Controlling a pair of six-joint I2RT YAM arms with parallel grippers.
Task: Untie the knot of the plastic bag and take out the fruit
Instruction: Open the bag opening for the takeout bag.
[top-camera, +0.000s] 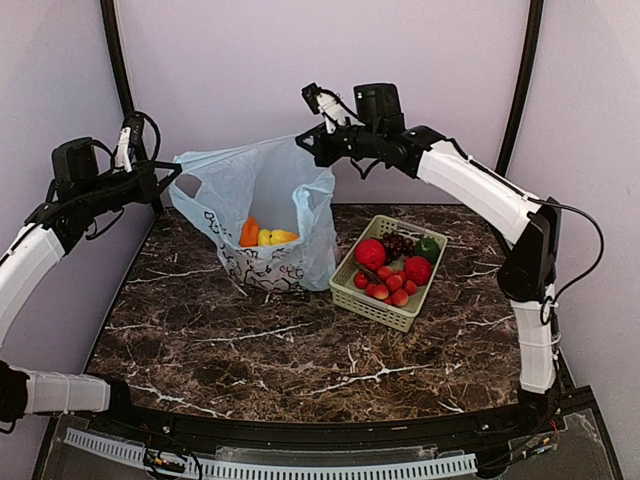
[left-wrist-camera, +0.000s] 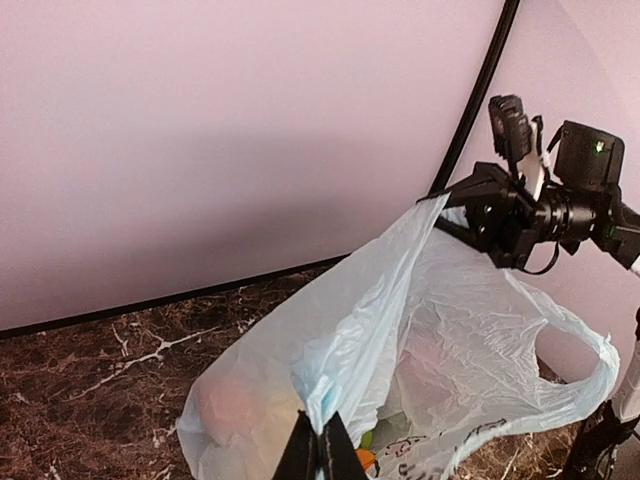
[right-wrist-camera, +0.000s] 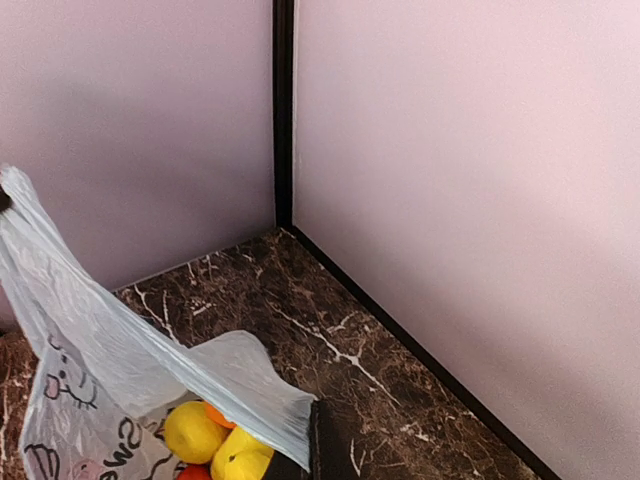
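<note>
**Bag held open at the far side of a marble table**

A dark brown, white-veined marble table (top-camera: 300, 350) sits between pale lilac walls (top-camera: 300, 60) with 2 black corner posts (top-camera: 115, 50). The light blue plastic bag (top-camera: 255, 195) stands at far centre with yellow and orange fruit (top-camera: 268, 237) inside. The left gripper (top-camera: 172, 170) is pinched on its left rim and the right gripper (top-camera: 303, 143) on its right. Just to the right is a pale green basket (top-camera: 385, 312) of red fruits (top-camera: 370, 253).

Both arms were raised either side of the plastic bag (top-camera: 250, 185), the left gripper (top-camera: 168, 173) clamped tight on the bag's left rim with its forearm reaching in from the left, and the right gripper (top-camera: 305, 148) pinched closed on the bag's upper right edge, its arm arching high from the bag's right.
</note>
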